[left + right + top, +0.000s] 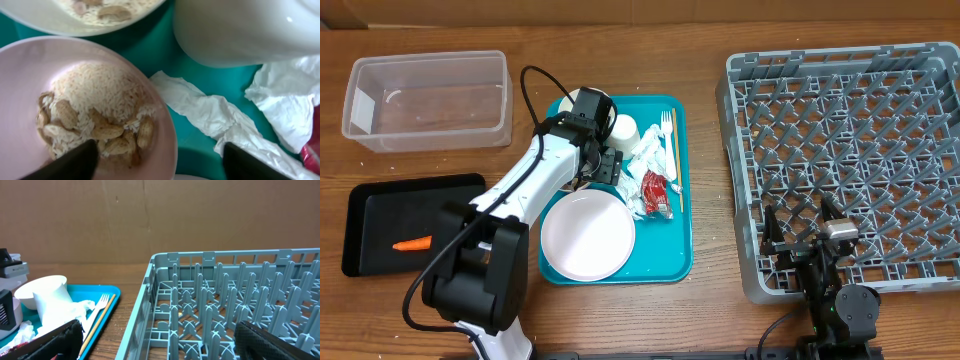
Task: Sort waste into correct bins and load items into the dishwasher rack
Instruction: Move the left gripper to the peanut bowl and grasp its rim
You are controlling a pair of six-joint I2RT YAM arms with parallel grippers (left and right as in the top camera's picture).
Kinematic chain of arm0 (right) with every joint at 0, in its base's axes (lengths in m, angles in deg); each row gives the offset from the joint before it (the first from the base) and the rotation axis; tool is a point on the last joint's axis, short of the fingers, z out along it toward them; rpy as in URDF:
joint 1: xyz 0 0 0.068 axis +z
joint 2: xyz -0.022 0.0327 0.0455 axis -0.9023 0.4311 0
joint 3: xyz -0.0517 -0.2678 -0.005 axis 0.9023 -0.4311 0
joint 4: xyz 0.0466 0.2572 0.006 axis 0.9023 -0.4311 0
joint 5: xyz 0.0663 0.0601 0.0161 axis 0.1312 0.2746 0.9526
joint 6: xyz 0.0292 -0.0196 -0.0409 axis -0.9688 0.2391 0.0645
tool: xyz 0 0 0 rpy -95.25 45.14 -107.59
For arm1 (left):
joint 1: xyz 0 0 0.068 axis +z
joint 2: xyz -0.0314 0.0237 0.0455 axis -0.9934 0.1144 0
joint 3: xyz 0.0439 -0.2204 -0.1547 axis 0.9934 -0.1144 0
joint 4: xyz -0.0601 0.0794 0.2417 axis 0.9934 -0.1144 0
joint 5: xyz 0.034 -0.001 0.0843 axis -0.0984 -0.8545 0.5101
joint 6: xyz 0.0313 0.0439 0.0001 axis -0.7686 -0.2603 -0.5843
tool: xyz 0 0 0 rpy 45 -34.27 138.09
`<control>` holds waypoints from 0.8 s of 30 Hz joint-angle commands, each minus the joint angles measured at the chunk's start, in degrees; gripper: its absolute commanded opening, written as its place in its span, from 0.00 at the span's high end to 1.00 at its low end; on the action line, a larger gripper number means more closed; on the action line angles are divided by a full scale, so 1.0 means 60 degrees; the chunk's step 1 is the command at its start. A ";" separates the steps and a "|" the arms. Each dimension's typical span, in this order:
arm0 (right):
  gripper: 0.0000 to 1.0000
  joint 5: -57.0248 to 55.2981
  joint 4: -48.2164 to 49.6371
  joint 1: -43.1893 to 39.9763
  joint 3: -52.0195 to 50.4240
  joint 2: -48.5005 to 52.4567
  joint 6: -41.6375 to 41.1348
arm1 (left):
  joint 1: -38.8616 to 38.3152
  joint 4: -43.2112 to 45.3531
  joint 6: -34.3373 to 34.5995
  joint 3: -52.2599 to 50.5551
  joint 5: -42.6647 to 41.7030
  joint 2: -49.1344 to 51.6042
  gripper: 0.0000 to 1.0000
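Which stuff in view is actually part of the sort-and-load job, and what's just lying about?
Job:
carrot, black tray, clear tub, dishwasher rack, plate, bowl holding rice and beige scraps, cup, fork, wooden stick, napkins, red wrapper.

Lying about:
teal tray, table, brown backdrop.

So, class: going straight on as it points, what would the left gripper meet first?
Most likely the rim of the bowl holding rice and scraps. The left gripper has its fingers straddling that rim, though depth is unclear.
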 commanded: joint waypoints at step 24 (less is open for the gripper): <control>0.00 -0.0058 0.0062 0.0051 -0.0098 -0.0076 -0.0029 | -0.0025 0.0062 -0.0426 -0.0284 0.0080 0.0131 0.53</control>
